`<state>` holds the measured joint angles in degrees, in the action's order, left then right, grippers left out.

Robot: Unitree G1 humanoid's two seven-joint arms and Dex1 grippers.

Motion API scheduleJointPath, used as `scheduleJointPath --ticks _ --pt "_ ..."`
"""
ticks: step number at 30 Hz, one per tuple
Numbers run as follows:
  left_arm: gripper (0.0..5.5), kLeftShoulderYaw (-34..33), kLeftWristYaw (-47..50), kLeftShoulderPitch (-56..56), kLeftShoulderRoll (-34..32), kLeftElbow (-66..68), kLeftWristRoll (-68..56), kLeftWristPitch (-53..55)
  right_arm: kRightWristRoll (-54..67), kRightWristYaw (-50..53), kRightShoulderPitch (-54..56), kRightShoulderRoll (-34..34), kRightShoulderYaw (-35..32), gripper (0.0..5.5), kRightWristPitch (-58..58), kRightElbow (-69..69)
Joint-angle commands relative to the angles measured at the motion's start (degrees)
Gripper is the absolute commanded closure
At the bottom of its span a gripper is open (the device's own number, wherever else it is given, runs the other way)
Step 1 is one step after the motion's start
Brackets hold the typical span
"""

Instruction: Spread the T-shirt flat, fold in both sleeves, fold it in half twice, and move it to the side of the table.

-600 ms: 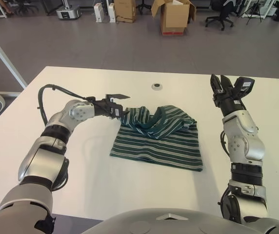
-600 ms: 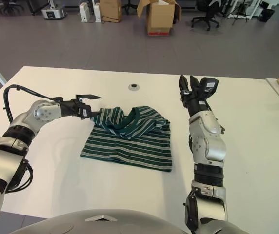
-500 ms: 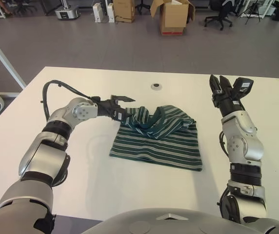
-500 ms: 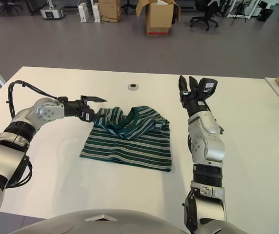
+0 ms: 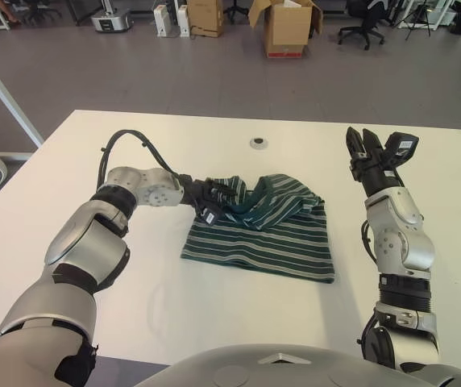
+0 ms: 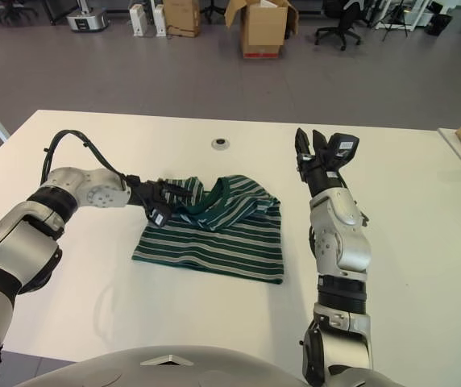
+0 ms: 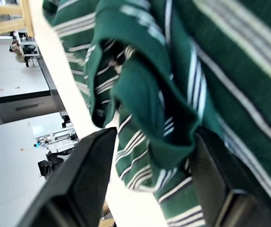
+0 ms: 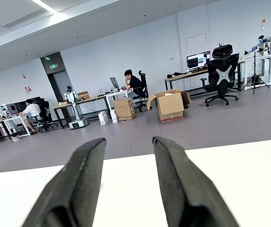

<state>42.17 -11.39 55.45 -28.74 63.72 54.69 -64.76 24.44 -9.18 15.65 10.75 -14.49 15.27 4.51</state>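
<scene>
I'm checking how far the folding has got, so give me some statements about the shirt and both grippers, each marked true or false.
1. The green T-shirt with white stripes lies fully flat on the white table. False: its far part is bunched up.
2. The left gripper is at the shirt's bunched left end, jaws apart around a fold. True.
3. The right gripper holds a sleeve. False: it stands raised to the right of the shirt, jaws open and empty.
4. A small round grey disc lies on the table beyond the shirt. True.
</scene>
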Motion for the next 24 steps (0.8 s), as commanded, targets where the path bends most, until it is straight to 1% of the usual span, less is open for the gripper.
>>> scheduleJointPath --ticks 1,6,10,12,13,16,18,20,21,22,24 --pt "3.7 2.1 0.5 2.0 0.0 1.7 1.4 -1.2 -0.7 0.4 0.5 -0.1 0.0 3.65 -0.2 0.1" --pt "4.46 3.7 1.8 1.8 0.5 1.9 1.7 -1.3 -0.8 0.1 0.6 0.0 0.1 3.65 -0.4 0.0" --pt "5.21 3.8 1.7 1.8 1.2 2.3 0.9 -1.5 -0.9 0.0 0.6 0.0 0.3 3.65 -0.5 -0.1" --pt "5.49 3.3 1.7 1.8 1.5 2.5 0.0 -1.5 -0.9 0.1 0.5 -0.1 0.4 3.65 -0.6 -0.1" --pt "5.49 2.6 0.5 1.7 1.7 2.8 -1.4 -2.1 -0.9 0.0 0.5 -0.1 0.4 3.65 -0.6 -0.1" --pt "5.49 0.4 -7.9 1.4 1.0 2.6 -9.2 -6.7 -0.8 -1.7 1.4 1.2 1.1 3.65 0.2 -0.7" --pt "5.49 -0.3 -16.4 0.3 0.5 1.9 -16.9 -9.2 -0.2 -4.7 3.4 3.2 2.2 3.65 2.2 -1.7" --pt "5.49 0.8 -26.3 -2.3 -0.9 -2.0 -25.2 -9.3 0.1 -8.4 5.9 5.5 3.6 3.65 3.7 -3.2" --pt "5.49 2.7 -31.6 -5.0 -3.0 -7.3 -30.0 -7.8 0.2 -12.1 8.9 7.3 5.1 3.65 5.1 -5.6" --pt "5.49 4.6 -36.0 -8.0 -4.9 -12.7 -33.9 -6.0 -0.5 -18.6 12.8 10.0 8.3 3.65 6.7 -9.4" --pt "5.49 6.3 -41.6 -12.2 -7.4 -20.6 -37.8 -2.4 -1.9 -30.0 19.0 14.0 13.6 3.65 8.8 -16.3"
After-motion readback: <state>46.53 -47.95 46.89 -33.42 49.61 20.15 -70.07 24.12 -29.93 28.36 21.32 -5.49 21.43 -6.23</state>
